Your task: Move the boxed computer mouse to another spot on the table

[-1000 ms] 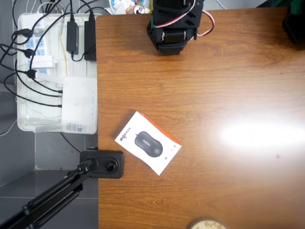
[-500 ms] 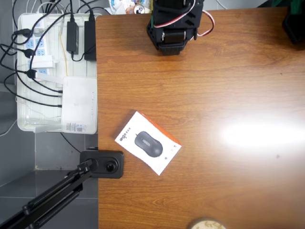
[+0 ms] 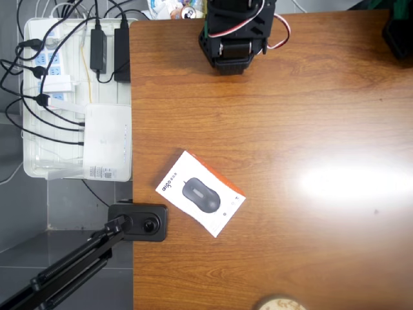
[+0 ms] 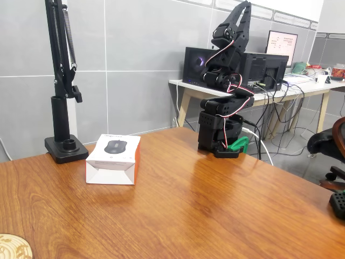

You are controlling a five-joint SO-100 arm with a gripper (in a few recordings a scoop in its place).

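The boxed computer mouse (image 3: 201,193) is a flat white carton with an orange side and a dark mouse pictured on top. It lies at an angle near the table's left edge in the overhead view. In the fixed view the box (image 4: 114,157) rests on the brown wood-grain table (image 4: 205,205) beside a black stand. The black arm (image 4: 223,81) is folded up over its base at the far edge of the table (image 3: 310,116). My gripper (image 4: 230,89) is raised at the top of the arm, far from the box, and its jaws are too dark to read.
A white tray (image 3: 71,97) of power strips and a white router-like box (image 3: 108,142) sit off the table's left edge. A black stand base (image 3: 138,221) is clamped by the box. A round wooden coaster (image 3: 279,303) lies at the near edge. A black object (image 3: 399,32) sits at the far right corner.
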